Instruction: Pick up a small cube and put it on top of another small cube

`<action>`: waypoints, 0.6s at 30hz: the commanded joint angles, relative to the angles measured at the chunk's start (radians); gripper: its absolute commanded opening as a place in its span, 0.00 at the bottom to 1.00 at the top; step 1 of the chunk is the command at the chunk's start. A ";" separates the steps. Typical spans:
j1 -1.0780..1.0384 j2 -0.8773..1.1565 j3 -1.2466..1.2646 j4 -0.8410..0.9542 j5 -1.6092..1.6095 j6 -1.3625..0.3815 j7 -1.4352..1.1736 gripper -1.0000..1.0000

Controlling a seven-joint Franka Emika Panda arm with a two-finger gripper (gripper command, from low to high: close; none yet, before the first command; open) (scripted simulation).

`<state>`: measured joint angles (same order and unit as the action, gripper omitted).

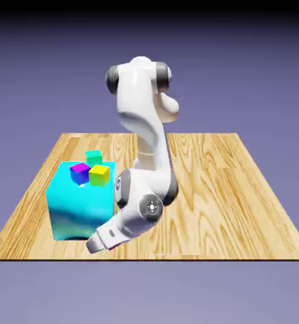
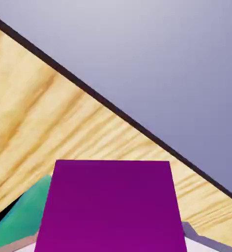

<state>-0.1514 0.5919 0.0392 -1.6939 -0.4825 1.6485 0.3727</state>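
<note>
Since the pink cube (image 2: 110,206) fills the bottom of the hand view, squarely in the hand's line, the hand (image 1: 101,242) looks closed on it, low at the worktop's (image 1: 241,190) near edge beside the cyan block (image 1: 76,202). The lift should go straight up, clear of that block, before swinging toward the purple (image 1: 80,172), yellow (image 1: 99,174) or green cube (image 1: 94,155) on top. Both fingertips are hidden, and the exterior view does not show the pink cube.
</note>
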 commanded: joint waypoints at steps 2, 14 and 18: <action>0.020 -0.067 -0.072 0.000 0.085 -0.082 0.050 0.00; 0.102 -0.353 -0.405 -0.062 0.504 -0.386 0.314 0.00; 0.109 -0.390 -0.403 -0.207 0.497 -0.276 0.323 0.00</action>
<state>-0.0420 0.2023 -0.3638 -1.9007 0.0164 1.3727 0.6964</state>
